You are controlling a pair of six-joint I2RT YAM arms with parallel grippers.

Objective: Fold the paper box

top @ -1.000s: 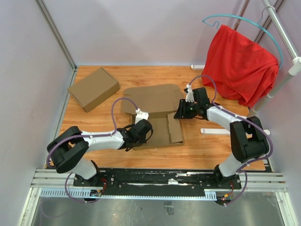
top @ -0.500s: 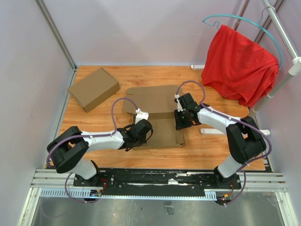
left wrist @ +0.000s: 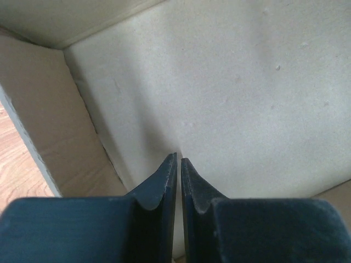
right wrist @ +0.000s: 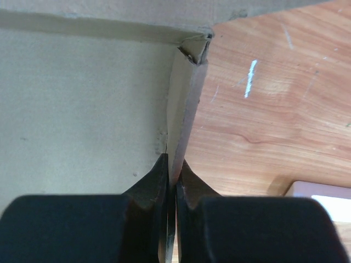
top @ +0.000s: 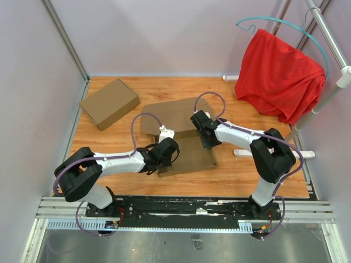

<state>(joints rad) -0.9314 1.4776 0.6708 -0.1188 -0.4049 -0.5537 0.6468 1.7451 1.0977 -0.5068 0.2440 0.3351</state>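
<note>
The paper box is a brown cardboard sheet lying mid-table, its wide back panel flat behind it. My left gripper is at the box's left side. In the left wrist view its jaws are shut with nothing between them, tips over the pale inner floor, with the left wall standing beside them. My right gripper is at the box's right side. In the right wrist view its jaws are shut on the upright right side wall.
A folded brown box lies at the back left. A red cloth hangs from a hanger on a rack at the back right. A white flat piece lies on the wood right of the box, also in the right wrist view.
My right gripper has moved left and nearer onto the box's right side. The right flap, leaning inward before, now stands upright. The left arm has hardly moved.
</note>
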